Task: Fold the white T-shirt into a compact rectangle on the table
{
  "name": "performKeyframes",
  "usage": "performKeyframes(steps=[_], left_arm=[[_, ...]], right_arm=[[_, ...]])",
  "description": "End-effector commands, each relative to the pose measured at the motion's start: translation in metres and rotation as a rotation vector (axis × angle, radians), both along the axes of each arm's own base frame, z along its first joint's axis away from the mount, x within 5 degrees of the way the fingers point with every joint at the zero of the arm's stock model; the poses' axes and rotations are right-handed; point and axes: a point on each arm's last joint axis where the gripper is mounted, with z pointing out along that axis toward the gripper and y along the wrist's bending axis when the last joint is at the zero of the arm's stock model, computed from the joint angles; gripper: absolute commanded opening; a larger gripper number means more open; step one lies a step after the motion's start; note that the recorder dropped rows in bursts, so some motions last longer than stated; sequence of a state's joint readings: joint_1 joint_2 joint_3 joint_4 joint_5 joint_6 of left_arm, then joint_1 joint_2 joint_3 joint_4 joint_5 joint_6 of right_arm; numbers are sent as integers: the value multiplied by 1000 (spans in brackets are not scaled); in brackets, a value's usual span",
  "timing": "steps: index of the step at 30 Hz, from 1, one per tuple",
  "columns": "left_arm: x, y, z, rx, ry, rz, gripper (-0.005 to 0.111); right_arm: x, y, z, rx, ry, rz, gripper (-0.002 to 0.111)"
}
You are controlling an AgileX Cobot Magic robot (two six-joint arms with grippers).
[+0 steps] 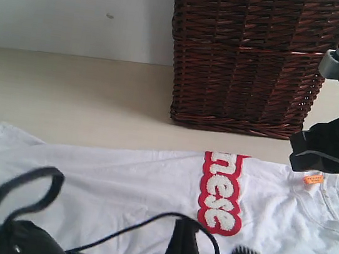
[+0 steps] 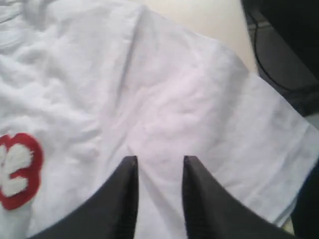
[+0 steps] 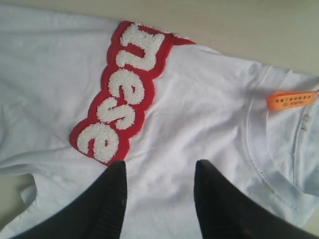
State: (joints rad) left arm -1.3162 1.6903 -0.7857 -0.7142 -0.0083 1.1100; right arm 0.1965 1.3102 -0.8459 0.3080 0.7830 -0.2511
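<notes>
The white T-shirt (image 1: 116, 189) lies spread on the table (image 1: 72, 101), partly folded, with its red-outlined fuzzy lettering (image 1: 220, 191) face up near the middle. In the left wrist view my left gripper (image 2: 158, 159) is open just above plain wrinkled cloth of the T-shirt (image 2: 164, 99), with nothing between the fingers. My right gripper (image 3: 160, 167) is also open, hovering over the T-shirt (image 3: 199, 99) between the lettering (image 3: 124, 89) and the collar (image 3: 256, 154). In the exterior view the right gripper (image 1: 320, 154) hangs over the shirt's far right edge.
A dark wicker basket (image 1: 252, 56) stands at the back, just beyond the shirt. An orange label (image 1: 313, 179) sits at the neck. My left arm and its cable (image 1: 22, 232) fill the near edge. Bare table lies at the back left.
</notes>
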Motion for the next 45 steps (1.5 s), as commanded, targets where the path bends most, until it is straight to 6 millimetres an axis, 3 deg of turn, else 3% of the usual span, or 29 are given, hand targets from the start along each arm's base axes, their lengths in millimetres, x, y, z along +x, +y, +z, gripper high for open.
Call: performKeyframes(steps=[1, 4, 5, 10, 14, 17, 27, 40, 45], left_arm=[[28, 26, 43, -108, 112, 158, 0], [43, 56, 75, -186, 215, 270, 0], [49, 75, 92, -245, 230, 329, 0], [29, 140, 136, -528, 128, 447, 0], [5, 190, 147, -748, -6, 492, 0], [-15, 216, 148, -836, -32, 461, 0], [-51, 240, 146, -851, 16, 294, 0], [-51, 240, 146, -853, 15, 295, 0], [-48, 240, 134, -805, -26, 313, 0]], right_arm=[[-1, 1, 2, 11, -8, 9, 43], [-1, 1, 2, 11, -8, 9, 43], [-1, 1, 2, 11, -8, 9, 43], [-1, 1, 2, 11, -8, 9, 43], [-1, 1, 2, 12, -8, 7, 43], [-1, 2, 2, 21, -10, 2, 43], [1, 2, 3, 22, -26, -4, 43], [0, 2, 3, 27, -24, -7, 43], [0, 2, 3, 27, -24, -7, 43]])
